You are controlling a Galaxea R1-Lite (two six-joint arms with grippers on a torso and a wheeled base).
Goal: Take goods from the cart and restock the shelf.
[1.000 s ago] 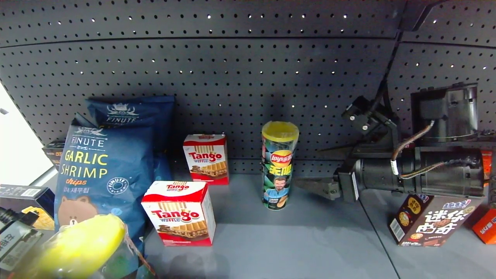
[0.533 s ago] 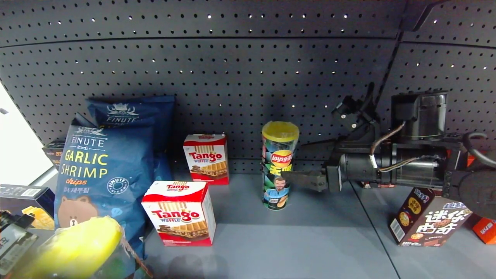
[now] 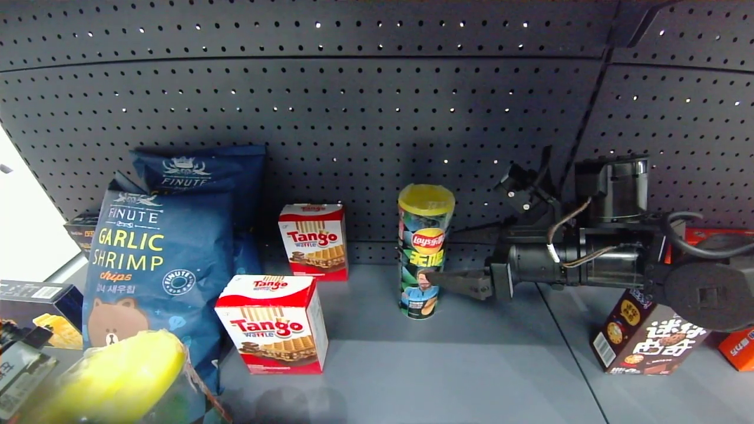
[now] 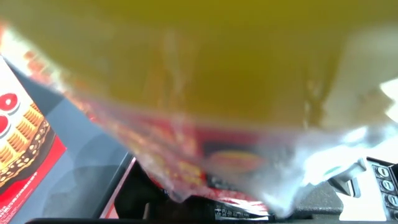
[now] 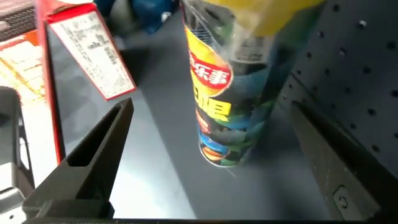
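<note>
Standing upright on the grey shelf, the can with a yellow lid is close to the pegboard that forms the back wall. The right gripper comes in level from the right, spread wide, and its fingers lie one on each side of the can's lower half; no contact shows. To the can's left a small wafer box sits against the pegboard, apart from the can, and a larger wafer box stands nearer the front edge. Farther left a blue bag leans just beside the larger box, with a second bag behind it. A dark box lies at the far left edge. On the right a brown box lies tilted below the right arm, and an orange box is just beside it at the frame's edge. A seam crosses the shelf between the can and the brown box. Bare shelf lies in front of the can and runs along the front as far as the brown box. At the lower left a yellow-topped pack in clear wrap is before the blue bag. The left gripper holds it, its fingers partly closed on the pack.
</note>
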